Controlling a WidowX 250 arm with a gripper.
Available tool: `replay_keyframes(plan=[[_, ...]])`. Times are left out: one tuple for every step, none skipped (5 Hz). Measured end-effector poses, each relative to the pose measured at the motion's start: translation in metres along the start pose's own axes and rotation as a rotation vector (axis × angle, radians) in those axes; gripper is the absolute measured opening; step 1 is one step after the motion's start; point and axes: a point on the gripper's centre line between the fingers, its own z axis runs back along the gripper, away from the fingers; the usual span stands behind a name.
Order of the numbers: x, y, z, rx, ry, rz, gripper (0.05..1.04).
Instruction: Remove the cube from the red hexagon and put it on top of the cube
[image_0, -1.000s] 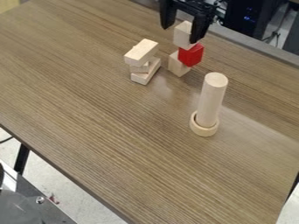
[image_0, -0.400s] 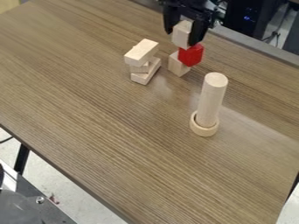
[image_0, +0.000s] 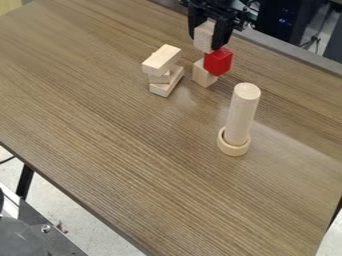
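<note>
My main worry is the red hexagon (image_0: 218, 61); it sits right under the upper wooden cube (image_0: 203, 33), so any sideways pull before the two are fully apart could drag or tip it, and the lower wooden cube (image_0: 202, 74) close against it could be knocked too; from here I can't tell whether the red piece bears on that lower cube or stands just beside or behind it. I also can't make out a clean gap beneath the upper cube, so I'd want it raised straight up first; a grip that is off-centre could let it turn or slip, and a release away from the middle of the lower cube's top would likely send it down to the table (image_0: 133, 165).

My end effector (image_0: 205, 42) hangs near the far edge of the table, pointing down; its fingers are drawn in to about the cube's width, one on either side, and I read it as gripping the upper cube, which looks roughly upright between them; how firmly it holds, I can't judge. The right-hand finger in the camera view comes down close to the red hexagon's top; opening there might nudge it.
</note>
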Motion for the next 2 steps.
replay_keyframes(plan=[[-0.0046,-0.0011,0.0009,-0.003,0.001,-0.001,0.585],[-0.0079,-0.002,0.0033,-0.005,-0.005,-0.002,0.585]])
